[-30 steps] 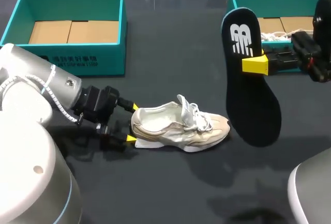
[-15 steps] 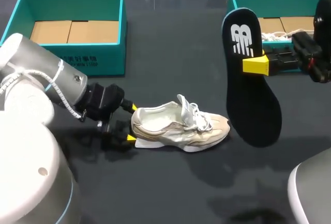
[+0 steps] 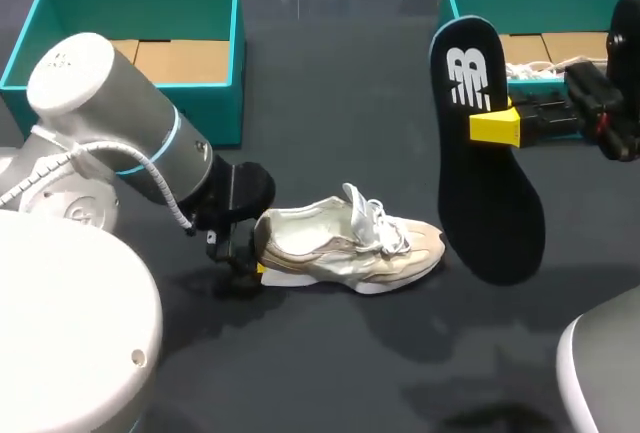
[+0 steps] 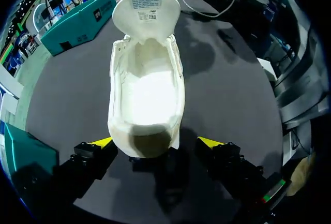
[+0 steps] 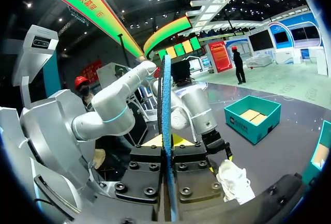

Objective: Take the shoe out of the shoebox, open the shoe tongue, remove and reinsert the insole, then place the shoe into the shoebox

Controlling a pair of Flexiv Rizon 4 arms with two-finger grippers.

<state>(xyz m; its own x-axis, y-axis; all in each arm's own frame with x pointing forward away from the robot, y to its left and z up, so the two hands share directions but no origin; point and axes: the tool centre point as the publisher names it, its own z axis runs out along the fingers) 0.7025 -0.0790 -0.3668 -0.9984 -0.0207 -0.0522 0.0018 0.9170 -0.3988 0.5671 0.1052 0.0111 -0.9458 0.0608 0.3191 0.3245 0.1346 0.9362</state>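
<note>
Now: shoe (image 3: 345, 246) lies crosswise, toe right, heel at left gripper (image 4: 155, 142); insole (image 3: 490, 203) upright.

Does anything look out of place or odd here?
Nothing stands out. The insole is out of the shoe, pinched in the right gripper above the table, as the task expects. The shoe stands upright, tongue folded open, heel between the open fingers of the left gripper.

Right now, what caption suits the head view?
Left fingers flank the shoe at its heel; right fingers hold the insole aloft.
</note>
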